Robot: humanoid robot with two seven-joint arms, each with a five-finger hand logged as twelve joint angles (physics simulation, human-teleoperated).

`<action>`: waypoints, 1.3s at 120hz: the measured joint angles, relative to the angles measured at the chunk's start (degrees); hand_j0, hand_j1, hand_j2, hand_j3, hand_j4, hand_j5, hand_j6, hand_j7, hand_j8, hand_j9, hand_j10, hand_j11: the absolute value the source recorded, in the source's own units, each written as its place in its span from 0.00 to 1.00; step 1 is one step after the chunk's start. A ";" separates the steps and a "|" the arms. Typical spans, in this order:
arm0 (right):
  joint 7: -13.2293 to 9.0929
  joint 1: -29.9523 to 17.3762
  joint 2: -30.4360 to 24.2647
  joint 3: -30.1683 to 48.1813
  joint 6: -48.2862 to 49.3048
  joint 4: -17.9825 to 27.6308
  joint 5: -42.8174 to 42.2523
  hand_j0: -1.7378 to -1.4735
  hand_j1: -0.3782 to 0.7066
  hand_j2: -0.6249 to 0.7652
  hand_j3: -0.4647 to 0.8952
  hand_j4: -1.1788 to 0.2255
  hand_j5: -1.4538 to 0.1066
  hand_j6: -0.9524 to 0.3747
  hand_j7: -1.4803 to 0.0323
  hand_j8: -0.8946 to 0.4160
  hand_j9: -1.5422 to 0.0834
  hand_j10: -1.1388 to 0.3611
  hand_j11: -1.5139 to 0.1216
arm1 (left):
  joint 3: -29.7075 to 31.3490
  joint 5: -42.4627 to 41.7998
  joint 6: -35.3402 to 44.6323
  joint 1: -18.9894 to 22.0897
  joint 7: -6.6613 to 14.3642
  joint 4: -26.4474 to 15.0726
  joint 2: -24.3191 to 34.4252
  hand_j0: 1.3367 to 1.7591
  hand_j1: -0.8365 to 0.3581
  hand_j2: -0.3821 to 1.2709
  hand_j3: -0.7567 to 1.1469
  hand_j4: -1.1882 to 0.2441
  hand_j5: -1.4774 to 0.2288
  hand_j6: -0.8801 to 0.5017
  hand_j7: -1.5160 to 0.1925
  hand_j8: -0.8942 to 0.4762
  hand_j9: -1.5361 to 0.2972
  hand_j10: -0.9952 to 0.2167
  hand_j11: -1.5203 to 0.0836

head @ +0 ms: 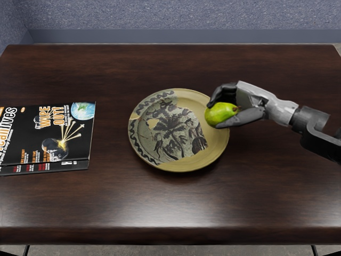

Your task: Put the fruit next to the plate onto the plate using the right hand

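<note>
View: head camera, the one feed I have, looking down at a slant on the table (170,208). The top is dark wood, with a grey-blue wall behind its far edge.
Plate: the plate (181,166) is round and ochre, painted with a dark tree and figures. It lies flat on the table a little right of centre.
Pear: the pear (220,113) is green-yellow and lies on its side over the plate's right rim, inside the grasp. I cannot tell whether it rests on the plate or hangs just above it.
Right robot hand: the right robot hand (242,104) is clamped on the pear. Dark fingers (221,93) curl over the top of the fruit and another digit runs along its near side. The hand sits at the plate's right edge, with its tips over the rim.
Arm: the grey arm (309,125) comes in from the right edge and slants up-left to the hand.
Magazine: the magazine (45,136) has a dark cover with planets and white and yellow lettering. It lies flat at the table's left side, cut by the frame and well apart from the plate.
</note>
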 joint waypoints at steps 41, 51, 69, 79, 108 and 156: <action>-1.94 1.06 6.65 -0.94 -0.45 -1.55 -0.16 0.32 0.52 0.48 0.34 0.38 0.37 0.28 0.42 0.42 0.41 0.54 0.39 | -0.01 0.00 0.00 0.03 0.00 0.00 0.00 0.76 0.99 0.23 0.40 0.83 0.86 0.64 0.89 0.65 0.84 0.82 0.95; -2.29 1.06 7.79 -1.77 -0.53 -1.99 -0.27 0.32 0.52 0.48 0.34 0.38 0.37 0.28 0.41 0.42 0.41 0.54 0.39 | -0.01 0.00 0.00 -0.03 0.01 0.00 0.00 0.76 0.99 0.23 0.40 0.83 0.86 0.64 0.89 0.65 0.84 0.82 0.95; -2.71 1.11 9.11 -3.33 -1.59 -2.32 -0.33 0.32 0.52 0.47 0.34 0.38 0.37 0.27 0.42 0.42 0.41 0.54 0.39 | -0.01 0.00 0.00 -0.01 0.00 0.00 0.00 0.76 0.99 0.23 0.40 0.83 0.86 0.64 0.89 0.65 0.84 0.82 0.95; -3.26 1.11 9.59 -3.67 -2.15 -2.33 -0.29 0.32 0.52 0.48 0.34 0.39 0.38 0.27 0.43 0.41 0.43 0.54 0.41 | -0.01 0.00 0.00 -0.03 0.00 0.00 0.00 0.76 0.99 0.23 0.40 0.83 0.86 0.64 0.89 0.65 0.84 0.82 0.95; -3.72 0.94 10.26 -3.64 -5.25 -2.27 0.30 0.31 0.31 0.45 0.34 0.61 0.66 0.48 0.70 0.50 0.69 0.61 0.67 | -0.01 0.00 0.00 0.00 0.00 0.00 0.00 0.76 0.99 0.23 0.40 0.83 0.86 0.64 0.89 0.65 0.84 0.82 0.95; -5.11 1.69 -3.13 -2.91 3.39 -1.60 7.84 0.30 0.09 0.45 0.34 0.79 0.87 0.67 0.92 0.64 0.89 0.72 0.87 | -0.01 0.01 0.00 -0.03 0.00 0.00 0.00 0.76 0.99 0.23 0.40 0.83 0.86 0.64 0.89 0.65 0.84 0.82 0.95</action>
